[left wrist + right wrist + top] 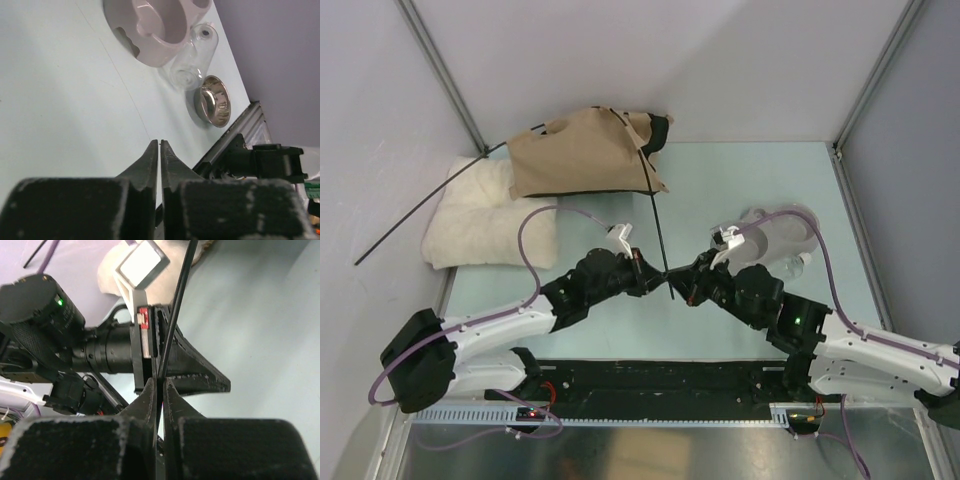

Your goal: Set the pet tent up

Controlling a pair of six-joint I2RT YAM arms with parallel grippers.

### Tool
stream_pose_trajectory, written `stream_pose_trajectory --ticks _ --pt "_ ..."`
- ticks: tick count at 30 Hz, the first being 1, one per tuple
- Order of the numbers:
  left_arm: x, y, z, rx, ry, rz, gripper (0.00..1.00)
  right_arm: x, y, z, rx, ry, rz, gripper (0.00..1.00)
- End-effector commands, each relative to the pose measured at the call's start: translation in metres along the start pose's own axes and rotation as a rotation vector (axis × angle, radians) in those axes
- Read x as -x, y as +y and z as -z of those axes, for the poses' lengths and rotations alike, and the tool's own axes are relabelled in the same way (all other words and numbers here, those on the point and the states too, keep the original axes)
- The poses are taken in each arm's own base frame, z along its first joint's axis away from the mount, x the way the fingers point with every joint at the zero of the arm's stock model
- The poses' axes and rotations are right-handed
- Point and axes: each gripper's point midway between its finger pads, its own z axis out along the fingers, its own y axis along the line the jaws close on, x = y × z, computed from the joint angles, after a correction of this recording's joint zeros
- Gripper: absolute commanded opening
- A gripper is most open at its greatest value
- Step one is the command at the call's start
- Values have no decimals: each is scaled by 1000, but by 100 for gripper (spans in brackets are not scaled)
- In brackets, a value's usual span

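Observation:
The pet tent [585, 150] lies collapsed at the back of the table, tan fabric with black trim, partly resting on a cushion. One thin dark pole [658, 225] runs from the tent toward me and ends between my two grippers. A second pole [430, 205] sticks out to the left over the cushion. My left gripper [656, 278] and right gripper [688, 288] meet tip to tip at the near end of the first pole. In the right wrist view the pole [177, 305] passes in front of the left gripper and into my right gripper [161, 382]. In the left wrist view the left gripper [159, 144] is shut.
A fluffy cream cushion [485, 225] lies at the back left. A pink bowl stand [780, 235] [160, 30] sits at the right, with a clear bottle [192, 62] and a steel bowl [214, 101] beside it. Walls and frame posts close in the back and sides.

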Motion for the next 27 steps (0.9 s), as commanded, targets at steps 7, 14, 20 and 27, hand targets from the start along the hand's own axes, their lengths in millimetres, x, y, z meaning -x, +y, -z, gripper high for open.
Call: stream_pose_trajectory --ticks 7,14,20,27 --pt "79 19 22 202 -242 -5 54 1 -7 6 -26 -12 38 0" --pt "145 45 92 388 -522 86 73 -3 -7 -3 -32 -10 50 0" --pt "214 -4 112 291 -614 26 84 -9 -6 -7 -33 1 76 0" --pt "301 -34 84 252 -636 31 99 -20 -7 -7 -43 33 123 0"
